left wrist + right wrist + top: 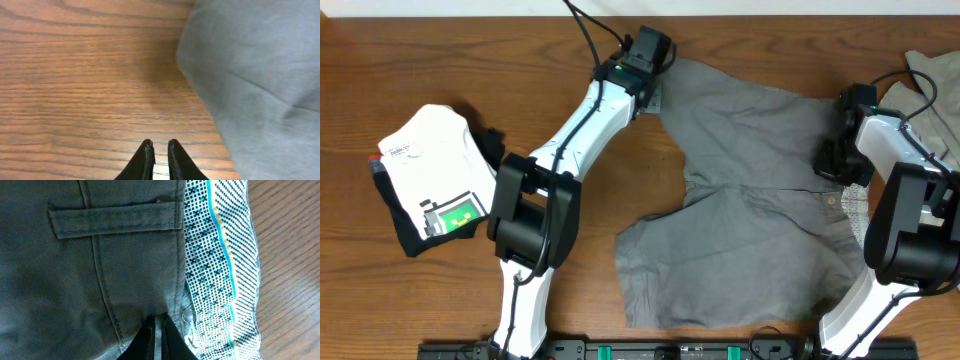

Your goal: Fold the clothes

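Observation:
Grey shorts (760,200) lie spread on the wooden table, one leg toward the back left, the other toward the front, waistband at the right. My left gripper (655,95) hovers over bare wood just left of the back leg's edge (260,75); its fingers (160,150) are nearly together and hold nothing. My right gripper (840,165) is at the waistband, its fingers (159,330) shut on a fold of the grey fabric (100,280) next to the patterned white-and-teal waistband lining (220,255). A belt loop (115,217) shows above.
A folded white T-shirt with a green print (435,175) lies on dark cloth at the left. Another grey garment (930,85) lies at the back right corner. Both arm bases stand at the front edge.

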Controlling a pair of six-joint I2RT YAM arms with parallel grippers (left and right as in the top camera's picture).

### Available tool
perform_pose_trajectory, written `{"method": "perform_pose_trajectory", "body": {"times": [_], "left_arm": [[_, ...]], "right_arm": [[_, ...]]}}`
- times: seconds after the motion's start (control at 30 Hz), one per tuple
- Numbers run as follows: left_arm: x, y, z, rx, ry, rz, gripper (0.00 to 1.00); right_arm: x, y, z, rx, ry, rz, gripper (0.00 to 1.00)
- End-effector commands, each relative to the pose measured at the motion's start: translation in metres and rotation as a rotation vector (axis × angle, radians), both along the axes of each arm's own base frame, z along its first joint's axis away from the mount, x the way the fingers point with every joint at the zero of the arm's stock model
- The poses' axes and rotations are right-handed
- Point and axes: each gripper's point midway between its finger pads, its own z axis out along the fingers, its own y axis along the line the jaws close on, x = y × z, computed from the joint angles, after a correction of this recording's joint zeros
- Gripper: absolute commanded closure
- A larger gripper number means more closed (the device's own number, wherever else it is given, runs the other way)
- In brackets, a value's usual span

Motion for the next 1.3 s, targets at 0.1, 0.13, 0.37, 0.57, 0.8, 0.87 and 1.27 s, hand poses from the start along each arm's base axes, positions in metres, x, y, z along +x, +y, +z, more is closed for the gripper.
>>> {"method": "perform_pose_trajectory", "body": {"times": [0.1,0.13,0.37,0.57,0.8,0.87,1.27], "left_arm": [[0.013,0.017,0.009,0.006,-0.04,0.037,0.78],[0.017,0.02,0.008,-0.002,-0.048,0.045,0.76],[0.041,0.03,-0.018,-0.184,-0.014,0.035,0.71],[0.058,0.015,-0.05,-0.429,0.028,-0.054,0.63],[0.063,-0.011,-0.077,-0.581,0.042,-0.153,0.41],[0.063,-0.017,-0.083,-0.607,0.042,-0.176,0.39],[0.052,-0.047,-0.088,-0.693,0.06,-0.291,0.43]], "right_arm": [[-0.045,0.006,-0.044,0.042,0.178,-0.024,0.94],[-0.045,0.006,-0.044,0.041,0.178,-0.024,0.94],[-0.045,0.006,-0.044,0.042,0.178,-0.024,0.93],[-0.047,0.007,-0.043,0.044,0.189,-0.024,0.93],[-0.05,0.008,-0.043,0.046,0.202,-0.024,0.93],[-0.051,0.008,-0.043,0.047,0.206,-0.024,0.93],[-0.052,0.008,-0.043,0.047,0.207,-0.024,0.93]]}}
